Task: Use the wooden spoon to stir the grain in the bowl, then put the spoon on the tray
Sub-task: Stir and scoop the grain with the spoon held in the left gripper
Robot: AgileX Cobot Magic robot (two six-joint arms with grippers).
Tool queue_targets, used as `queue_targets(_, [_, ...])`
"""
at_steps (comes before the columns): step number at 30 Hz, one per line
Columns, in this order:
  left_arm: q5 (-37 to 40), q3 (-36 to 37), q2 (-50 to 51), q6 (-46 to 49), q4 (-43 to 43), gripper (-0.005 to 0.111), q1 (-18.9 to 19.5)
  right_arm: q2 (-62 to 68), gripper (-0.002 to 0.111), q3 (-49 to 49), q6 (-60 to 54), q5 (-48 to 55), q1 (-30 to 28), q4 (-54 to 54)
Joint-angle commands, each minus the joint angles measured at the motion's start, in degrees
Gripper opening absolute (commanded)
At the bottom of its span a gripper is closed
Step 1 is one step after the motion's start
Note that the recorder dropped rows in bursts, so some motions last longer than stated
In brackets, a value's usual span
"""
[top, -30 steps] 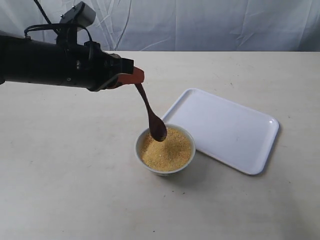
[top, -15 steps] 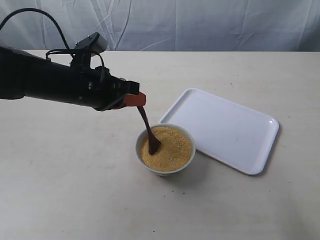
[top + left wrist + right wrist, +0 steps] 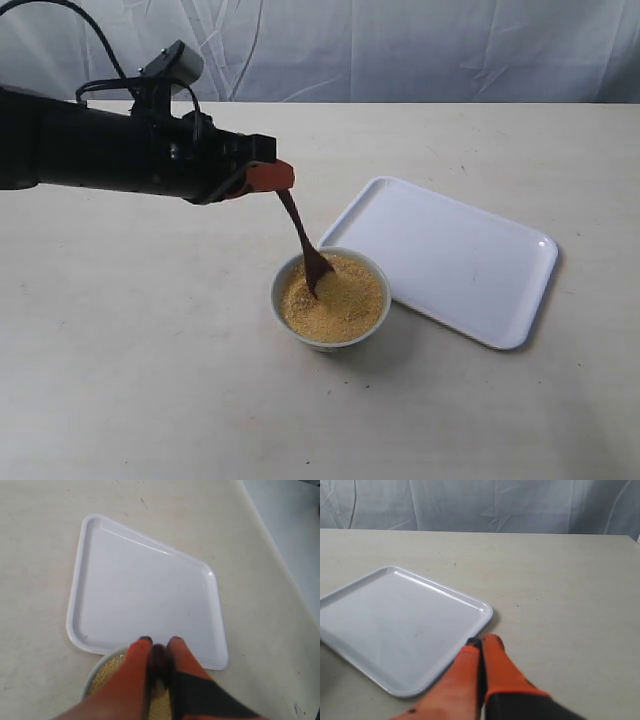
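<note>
A small white bowl [image 3: 329, 336] of golden grain [image 3: 335, 305] stands just left of the white tray [image 3: 450, 255]. My left gripper [image 3: 272, 177] is shut on the handle of the dark wooden spoon [image 3: 303, 244], whose oval end dips into the grain at the bowl's far-left side. In the left wrist view the orange fingers [image 3: 136, 662] clamp the spoon [image 3: 158, 661] above the grain [image 3: 102, 676], with the tray [image 3: 145, 580] beyond. My right gripper [image 3: 481, 641] is shut and holds nothing, near a corner of the tray [image 3: 395, 625]; it is out of the exterior view.
The beige table [image 3: 150, 380] runs back to a grey cloth backdrop [image 3: 400, 50]. The black left arm [image 3: 90, 150] reaches in from the left edge above the table.
The left gripper dropped from high over the bowl, pushing the spoon into the grain, then rose slightly and shifted right; the spoon tip moved from the left side toward the bowl's far side.
</note>
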Motion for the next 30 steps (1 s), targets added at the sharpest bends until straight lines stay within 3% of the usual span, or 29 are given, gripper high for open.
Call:
queue_targets(1, [-0.5, 0.2, -2.3, -0.4, 0.8, 0.0, -0.1, -0.4, 0.0, 0.3, 0.0, -0.8, 0.0, 0.0])
queue_targets(10, [-0.4, 0.2, -4.6, -0.1, 1.0, 0.0, -0.1, -0.4, 0.0, 0.3, 0.0, -0.8, 0.0, 0.0])
queue_targets(18, [-1.8, 0.2, -1.7, 1.7, 6.9, 0.0, -0.1, -0.4, 0.0, 0.3, 0.0, -0.8, 0.0, 0.0])
queue_targets(30, [1.8, 0.2, 4.1, 2.8, 4.3, 0.0, -0.1, -0.4, 0.0, 0.3, 0.0, -0.8, 0.0, 0.0])
